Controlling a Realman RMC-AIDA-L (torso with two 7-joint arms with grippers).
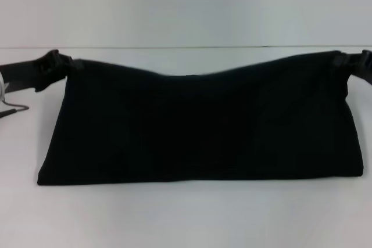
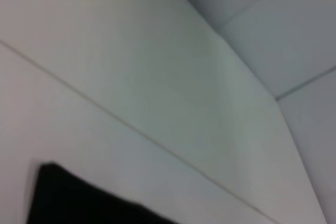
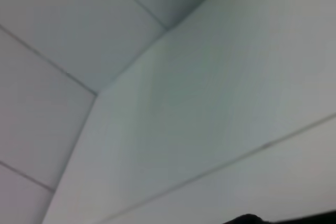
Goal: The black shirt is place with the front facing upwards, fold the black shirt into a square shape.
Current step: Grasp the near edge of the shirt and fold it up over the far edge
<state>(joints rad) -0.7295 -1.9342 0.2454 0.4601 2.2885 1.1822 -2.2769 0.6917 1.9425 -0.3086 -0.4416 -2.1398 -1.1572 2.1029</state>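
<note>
2 grippers hold the black shirt [image 1: 197, 126] off the white worktop [image 1: 186, 219]: left gripper [image 1: 58, 65], right gripper [image 1: 349, 61], fingers clamped on its upper corners. Its long axis runs left-right between them, each arm equally near.

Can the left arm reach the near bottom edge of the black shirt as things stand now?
Probably not at once. The left gripper appears to hold the black shirt up by its upper left corner, as the right gripper does opposite, so it is occupied; the table before that edge looks bare.
</note>
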